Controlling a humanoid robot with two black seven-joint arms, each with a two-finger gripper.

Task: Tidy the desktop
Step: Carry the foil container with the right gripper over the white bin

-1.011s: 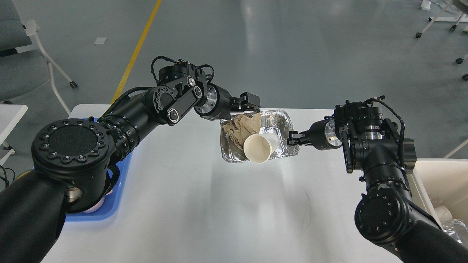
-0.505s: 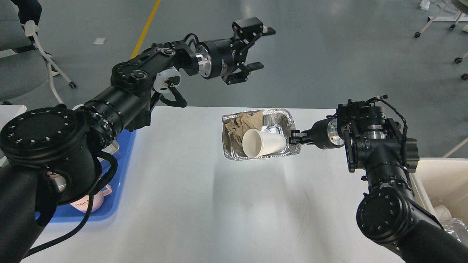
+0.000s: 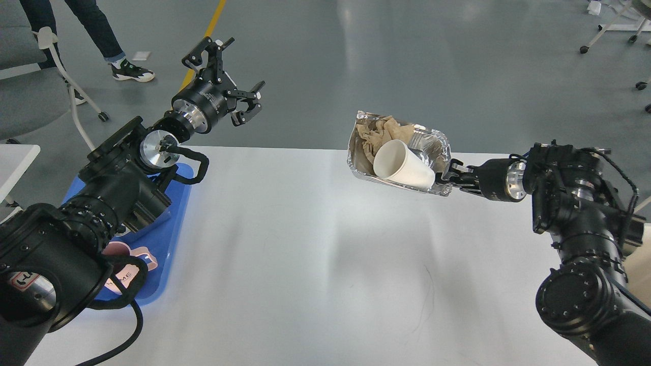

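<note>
So compared to half a second back, the left gripper (image 3: pixel 230 76) has swung away to the left and pulled back, now hanging over the floor beyond the far edge of the surface, fingers (image 3: pixel 253 93) spread wide with nothing between them. The right gripper (image 3: pixel 449 175) has lifted and shifted right, fingers pinched tight on the near-right rim of the foil tray (image 3: pixel 438 147), which is now tilted and still up off the white desktop (image 3: pixel 305 244).

Inside the tray, just left of the right fingers, a white paper cup (image 3: pixel 402 165) lies on its side with its mouth facing left, and crumpled brown paper (image 3: pixel 379 133) sits behind it.

Well below the left fingers there's a blue tray (image 3: pixel 170 223) on the left edge of the surface, mostly hidden by the left arm. Someone's legs (image 3: pixel 96 30) are on the floor farther left.
</note>
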